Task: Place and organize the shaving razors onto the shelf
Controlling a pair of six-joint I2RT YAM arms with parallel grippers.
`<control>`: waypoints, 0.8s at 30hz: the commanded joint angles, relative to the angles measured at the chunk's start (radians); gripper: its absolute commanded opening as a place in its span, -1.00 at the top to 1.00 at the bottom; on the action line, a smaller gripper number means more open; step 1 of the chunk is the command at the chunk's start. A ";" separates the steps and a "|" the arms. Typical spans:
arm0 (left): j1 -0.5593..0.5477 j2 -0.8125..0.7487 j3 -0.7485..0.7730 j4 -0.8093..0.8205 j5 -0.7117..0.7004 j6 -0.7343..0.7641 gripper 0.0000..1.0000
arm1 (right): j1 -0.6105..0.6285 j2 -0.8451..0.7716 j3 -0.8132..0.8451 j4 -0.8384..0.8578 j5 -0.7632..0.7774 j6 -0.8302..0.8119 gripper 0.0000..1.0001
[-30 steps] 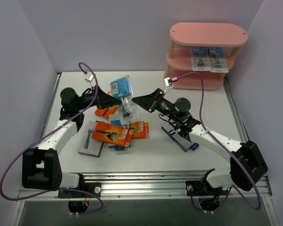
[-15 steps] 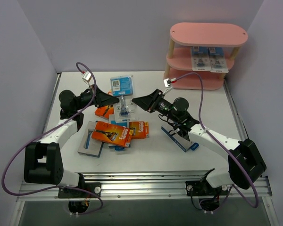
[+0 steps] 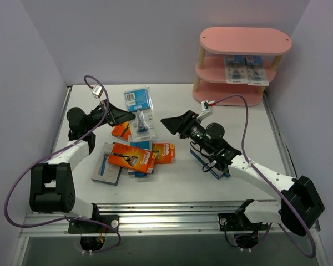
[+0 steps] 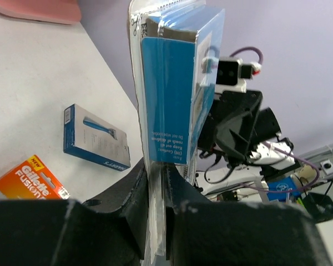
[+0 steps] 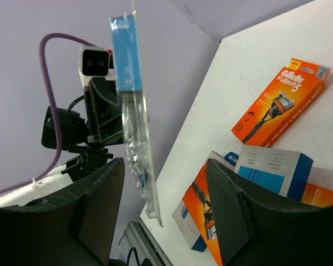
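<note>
A white-blue blister razor pack (image 3: 140,110) hangs upright above the table, with my left gripper (image 3: 132,117) shut on its left edge. The left wrist view shows the clear card (image 4: 175,83) pinched between the black fingers (image 4: 127,191). My right gripper (image 3: 167,123) stands open just right of the pack and apart from it. From the right wrist the pack (image 5: 134,111) is seen edge-on, with nothing between my right gripper's (image 5: 165,208) wide jaws. The pink shelf (image 3: 244,40) stands at the back right with two blister packs (image 3: 245,71) on its middle board.
More razor packs lie in a heap at mid-table: orange boxes (image 3: 132,157) (image 3: 164,152) and a blue-grey box (image 3: 106,164). Another orange box (image 3: 121,131) lies under the left arm. A blue box (image 3: 212,163) lies under the right arm. Purple walls close in both sides.
The left gripper closed on the blister pack. The right gripper let go of it, opened and drew back to the right. The pack shifted slightly left and up.
</note>
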 commanded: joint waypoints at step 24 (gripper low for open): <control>0.079 0.131 -0.056 0.307 -0.063 -0.222 0.95 | 0.313 0.229 0.025 0.262 0.308 -0.008 0.10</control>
